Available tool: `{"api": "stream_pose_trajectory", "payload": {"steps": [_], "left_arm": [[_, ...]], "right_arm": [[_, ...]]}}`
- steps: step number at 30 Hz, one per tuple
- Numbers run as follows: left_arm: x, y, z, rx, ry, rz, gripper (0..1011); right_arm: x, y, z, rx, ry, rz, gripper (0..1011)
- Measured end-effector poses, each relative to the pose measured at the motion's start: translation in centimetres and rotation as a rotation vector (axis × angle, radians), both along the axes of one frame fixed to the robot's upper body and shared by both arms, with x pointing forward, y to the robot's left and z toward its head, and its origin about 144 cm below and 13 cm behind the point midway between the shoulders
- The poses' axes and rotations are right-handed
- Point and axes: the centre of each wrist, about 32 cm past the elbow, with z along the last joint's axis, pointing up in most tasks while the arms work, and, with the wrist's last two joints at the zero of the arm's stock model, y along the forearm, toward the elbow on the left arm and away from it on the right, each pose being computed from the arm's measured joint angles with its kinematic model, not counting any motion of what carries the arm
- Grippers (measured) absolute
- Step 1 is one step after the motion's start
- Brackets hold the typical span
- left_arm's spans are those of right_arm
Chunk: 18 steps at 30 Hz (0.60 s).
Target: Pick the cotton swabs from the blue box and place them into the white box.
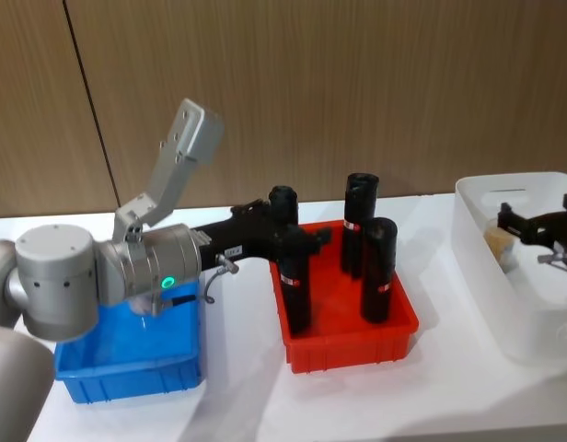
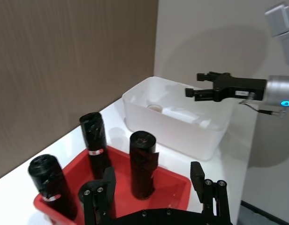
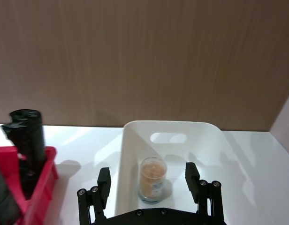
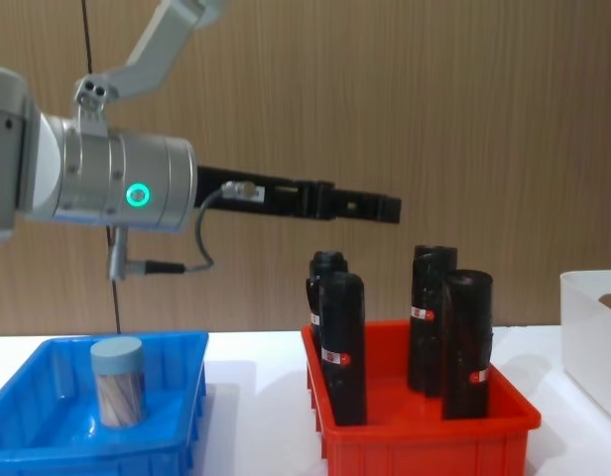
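one clear, pale-lidded cotton swabs jar stood in the blue box; a second jar sat in the white box under the right hand, spread wide, empty. left hand likewise was spread, empty.

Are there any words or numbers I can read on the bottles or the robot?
Nothing here can be read.
The red bands on the black bottles: print too small to read.
The white sticker on the left tool: too blurred to read.
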Motion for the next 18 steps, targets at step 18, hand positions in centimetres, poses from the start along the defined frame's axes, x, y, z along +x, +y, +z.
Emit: {"api": "stream_pose_trajectory", "payload": {"steps": [18], "left_arm": [[-3.4,-0.6,-3.2,0.064,-0.137,0.181,1004]], "right_arm": [[-4.9,2.7,-2.7,0.021,-0.107,0.165,1001]]}}
